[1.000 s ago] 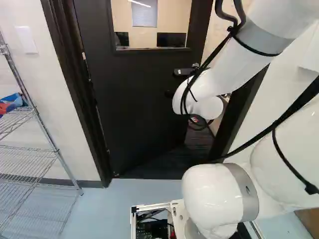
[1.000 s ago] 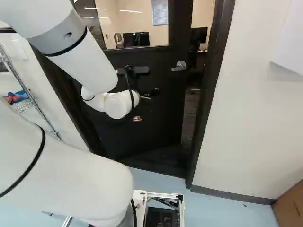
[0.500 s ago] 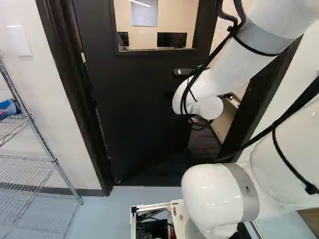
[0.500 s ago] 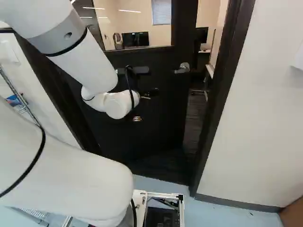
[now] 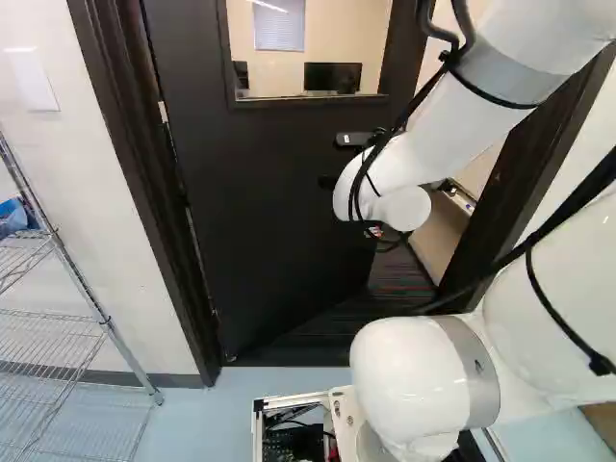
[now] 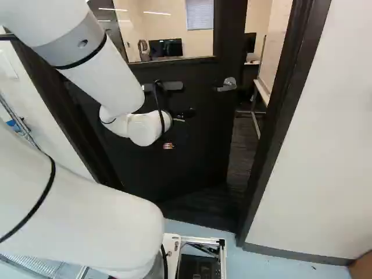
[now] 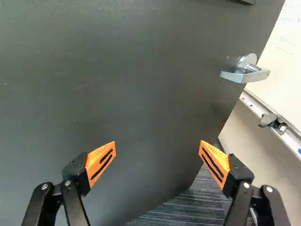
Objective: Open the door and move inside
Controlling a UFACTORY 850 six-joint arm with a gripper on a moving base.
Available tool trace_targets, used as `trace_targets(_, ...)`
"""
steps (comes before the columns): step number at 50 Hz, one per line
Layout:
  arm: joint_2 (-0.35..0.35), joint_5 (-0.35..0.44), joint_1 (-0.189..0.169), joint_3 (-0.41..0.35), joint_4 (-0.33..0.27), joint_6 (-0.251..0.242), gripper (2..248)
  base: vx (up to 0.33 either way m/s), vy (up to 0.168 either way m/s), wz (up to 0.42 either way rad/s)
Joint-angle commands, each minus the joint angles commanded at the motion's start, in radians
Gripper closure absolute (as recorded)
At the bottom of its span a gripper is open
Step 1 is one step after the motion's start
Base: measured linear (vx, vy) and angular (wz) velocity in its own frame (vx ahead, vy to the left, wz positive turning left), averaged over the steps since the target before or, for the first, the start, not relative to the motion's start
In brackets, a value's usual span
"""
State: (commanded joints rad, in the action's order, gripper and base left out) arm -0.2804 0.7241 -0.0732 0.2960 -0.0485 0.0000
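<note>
The black door [image 5: 260,212] stands ajar, swung away from me at its right edge, with a gap between it and the door frame [image 6: 279,116]. My gripper [image 6: 185,114] is in front of the door's face in the right base view, its fingers partly hidden by the arm and dark surroundings. In the wrist view the gripper [image 7: 157,147] is open, its orange-padded fingers wide apart and nothing held between them. The silver door lever [image 7: 247,75] lies ahead of the gripper, off toward the gap side. Whether a finger touches the door I cannot tell.
A wire shelf [image 5: 63,279] stands left of the doorway, and a white wall [image 6: 325,151] flanks its right. Through the gap show dark striped carpet [image 6: 241,151] and a whiteboard with a tray [image 7: 265,113]. Monitors [image 6: 165,47] appear through the door's window.
The base has moved forward; shelf and right frame have spread outward in the base views. The door has swung further away, widening the gap. The arm holds its pose against its lowest joint.
</note>
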Motion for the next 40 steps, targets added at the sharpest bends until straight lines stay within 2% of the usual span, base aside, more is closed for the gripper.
trace_targets(24, 0.004, 0.000, 0.001, 0.003, 0.000, 0.000, 3, 0.000, 0.000, 0.000)
trace_targets(40, 0.058, 0.000, 0.023, 0.051, 0.021, 0.000, 3, 0.000, 0.000, 0.000)
